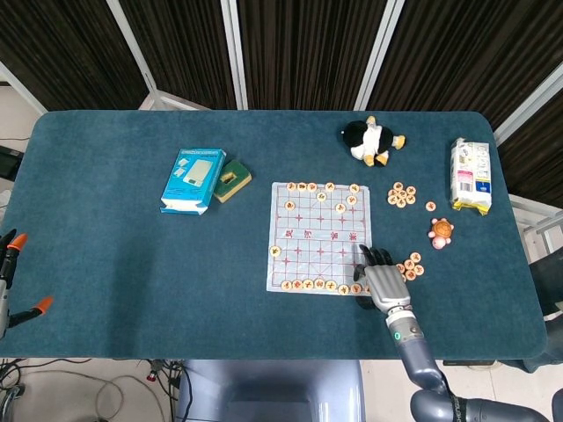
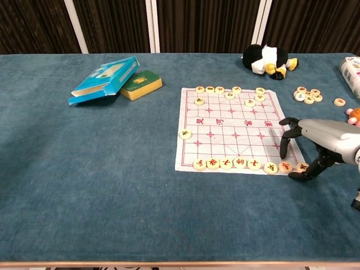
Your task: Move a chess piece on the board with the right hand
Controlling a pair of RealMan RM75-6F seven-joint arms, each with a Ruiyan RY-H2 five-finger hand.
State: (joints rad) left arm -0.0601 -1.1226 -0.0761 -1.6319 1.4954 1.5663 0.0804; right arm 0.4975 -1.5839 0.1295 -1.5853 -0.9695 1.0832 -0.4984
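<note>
While seen side-on, the robot hand (image 2: 306, 147) arches, fingertips touching board (image 2: 225, 126).

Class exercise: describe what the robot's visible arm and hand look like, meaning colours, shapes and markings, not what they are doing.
Only the right arm shows. The right hand has a smooth silver-grey back shell and slim black jointed fingers. Its wrist is a ribbed silvery cylinder with a small green light. Behind it the forearm is a rounded grey-blue tube. No loose cables or sleeves are visible.

Lab setup, felt-covered table (image 1: 106, 264), black curtain backdrop (image 1: 299, 44)
</note>
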